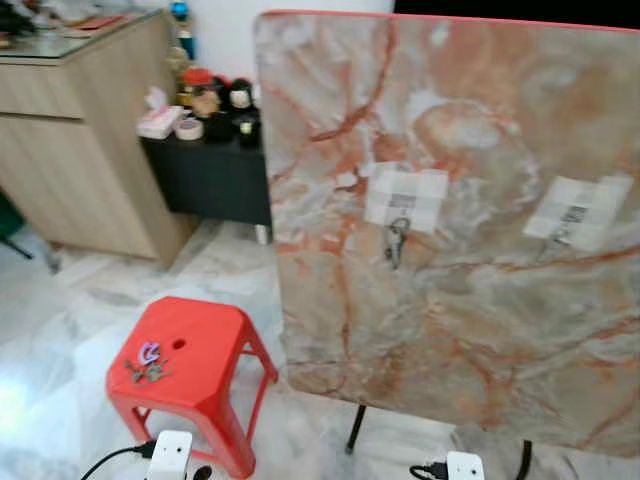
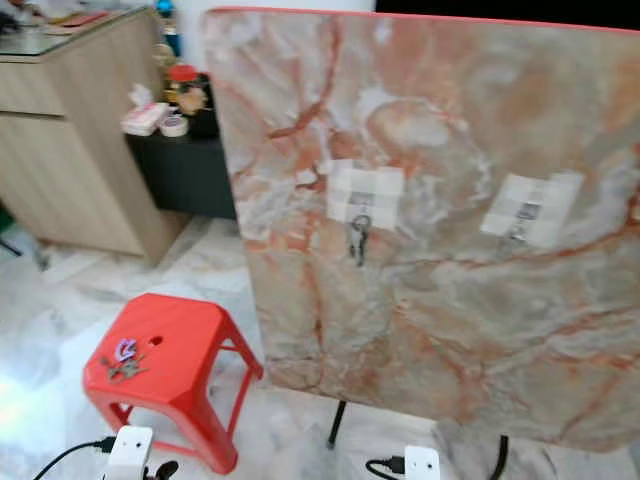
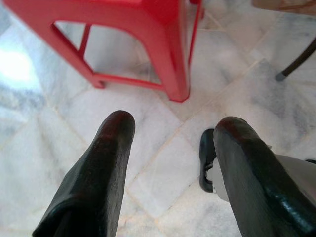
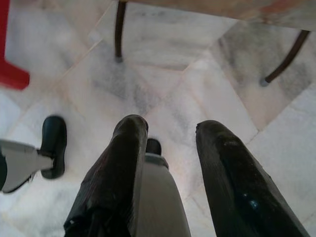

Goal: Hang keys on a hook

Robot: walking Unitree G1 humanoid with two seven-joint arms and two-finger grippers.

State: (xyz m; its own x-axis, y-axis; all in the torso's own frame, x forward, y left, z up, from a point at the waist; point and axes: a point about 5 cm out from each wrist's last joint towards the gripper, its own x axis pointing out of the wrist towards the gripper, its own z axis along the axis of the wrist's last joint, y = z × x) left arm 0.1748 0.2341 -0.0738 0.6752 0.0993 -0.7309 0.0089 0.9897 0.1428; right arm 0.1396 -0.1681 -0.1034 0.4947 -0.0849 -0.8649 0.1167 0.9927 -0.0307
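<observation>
— Where are the keys [image 1: 148,364] at this moment?

— They lie on the top of the red stool [image 1: 215,370], near its left edge, just beside the small round hole in the seat. A purple tag lies with them. Nothing holds them.

— And the hooks?

— There is a big marble-patterned board [image 1: 470,300] standing upright on dark legs, to the right of the stool. Two pale patches are fixed on it. The left hook [image 1: 397,232] already carries a small dark bunch that hangs down; I cannot tell exactly what it is. The right hook [image 1: 570,222] is blurred, and I cannot say if something hangs on it.

— What do the arms do?

— Both hang low. The left gripper [image 3: 170,143] points down at the marble floor [image 3: 44,143] close to a leg of the stool, and its two black fingers are spread wide with only floor between them. The right gripper [image 4: 170,136] points at the floor near the dark legs of the board; its fingers are spread too and grasp nothing.

— Anything else around?

— Behind the stool stands a wooden cabinet [image 1: 75,150], and next to it a low black table [image 1: 215,180] with small jars and a tissue pack on it.
</observation>
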